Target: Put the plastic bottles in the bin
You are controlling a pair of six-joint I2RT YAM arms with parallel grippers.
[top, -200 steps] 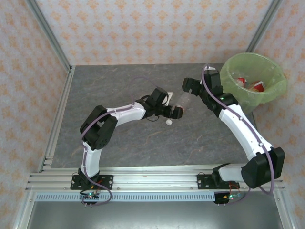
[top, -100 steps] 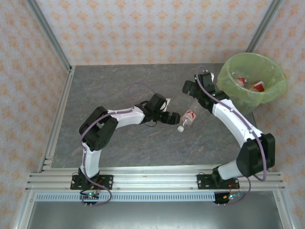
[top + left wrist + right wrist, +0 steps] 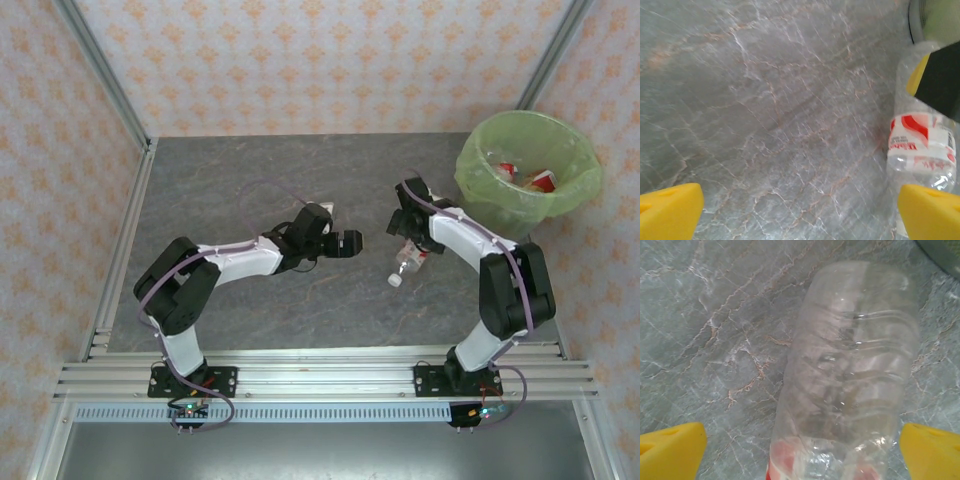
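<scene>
A clear plastic bottle [image 3: 408, 258] with a red-white label and a white cap lies on the grey marble table [image 3: 250, 180], its cap pointing toward the near edge. My right gripper [image 3: 405, 228] is at the bottle's base end and stands open. In the right wrist view the bottle [image 3: 855, 370] lies between the yellow fingertips [image 3: 670, 445], with gaps on both sides. My left gripper [image 3: 352, 243] is open and empty, to the left of the bottle. Its wrist view has the bottle [image 3: 922, 145] at the right edge. The lime-green lined bin [image 3: 575, 190] stands at the back right.
Inside the bin lie several bottles with red-white labels [image 3: 508, 170]. Patterned walls and metal frame posts [image 3: 100, 70] close in the table on three sides. An aluminium rail [image 3: 320, 375] carries the arm bases along the near edge.
The bottle has left my left gripper and now lies further right, under my right gripper. The left gripper has drawn back to the left. The right gripper has come toward the near edge, over the bottle's base.
</scene>
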